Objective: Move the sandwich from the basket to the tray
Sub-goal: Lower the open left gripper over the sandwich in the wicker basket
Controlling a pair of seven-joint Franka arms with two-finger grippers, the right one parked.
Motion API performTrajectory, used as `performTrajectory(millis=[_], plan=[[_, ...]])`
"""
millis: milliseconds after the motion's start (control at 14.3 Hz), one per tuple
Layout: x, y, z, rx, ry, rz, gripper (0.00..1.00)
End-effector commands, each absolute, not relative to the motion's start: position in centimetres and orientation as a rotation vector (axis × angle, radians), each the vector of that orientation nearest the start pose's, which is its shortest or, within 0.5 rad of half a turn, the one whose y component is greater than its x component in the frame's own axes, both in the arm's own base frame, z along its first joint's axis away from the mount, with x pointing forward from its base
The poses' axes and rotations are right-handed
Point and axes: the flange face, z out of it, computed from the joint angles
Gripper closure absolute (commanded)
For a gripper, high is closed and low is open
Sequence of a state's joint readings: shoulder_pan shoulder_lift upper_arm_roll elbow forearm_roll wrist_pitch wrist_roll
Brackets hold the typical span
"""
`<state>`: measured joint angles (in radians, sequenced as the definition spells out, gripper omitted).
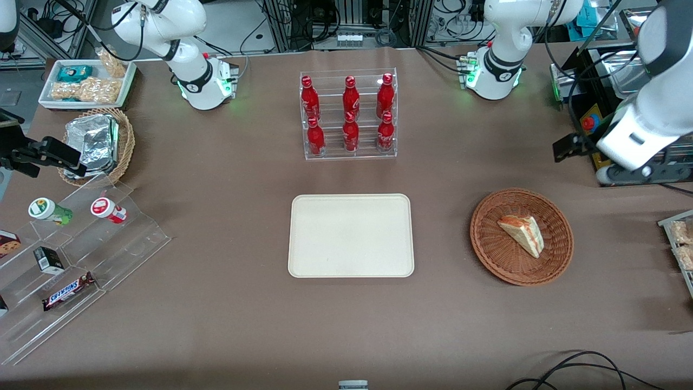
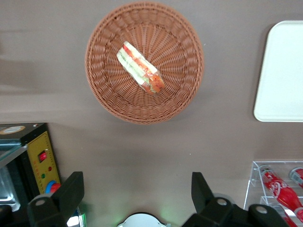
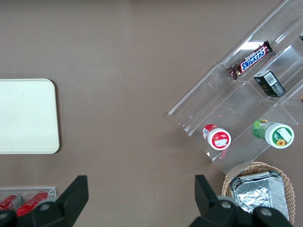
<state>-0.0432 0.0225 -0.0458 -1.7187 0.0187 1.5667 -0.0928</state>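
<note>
Sandwich [image 1: 522,234] lies in basket [image 1: 490,246], basket on the table beside tray [image 1: 350,268] toward the working arm's end; gripper [image 2: 137,201] released, fingers spread, hovering high above the table near basket, holding nothing

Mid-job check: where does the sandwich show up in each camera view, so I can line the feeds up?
Front view: the sandwich lies in the basket, toward the working arm's end of the table.
Left wrist view: the sandwich lies in the basket; the gripper hangs open above the table, clear of the basket.
Right wrist view: not in it.
Shared landmark: the tray.
</note>
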Motion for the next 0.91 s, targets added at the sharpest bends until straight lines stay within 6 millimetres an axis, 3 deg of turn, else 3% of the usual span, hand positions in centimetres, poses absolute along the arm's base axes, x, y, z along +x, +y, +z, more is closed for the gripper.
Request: performTrajectory(millis=[0,210,420,700,840], plan=[[56.1,-4.7,46.8,-3.088,0.002,0.254,0.00],[55.9,-4.6,39.7,-3.103,-0.058,0.155,0.00],[56.4,-4.5,36.5,-3.096,-0.259,0.129,0.00],[58.1,-4.6,33.5,-2.961,-0.958,0.048,0.00],[58.7,-3.1,31.9,-2.886,-1.181,0.035,0.00]])
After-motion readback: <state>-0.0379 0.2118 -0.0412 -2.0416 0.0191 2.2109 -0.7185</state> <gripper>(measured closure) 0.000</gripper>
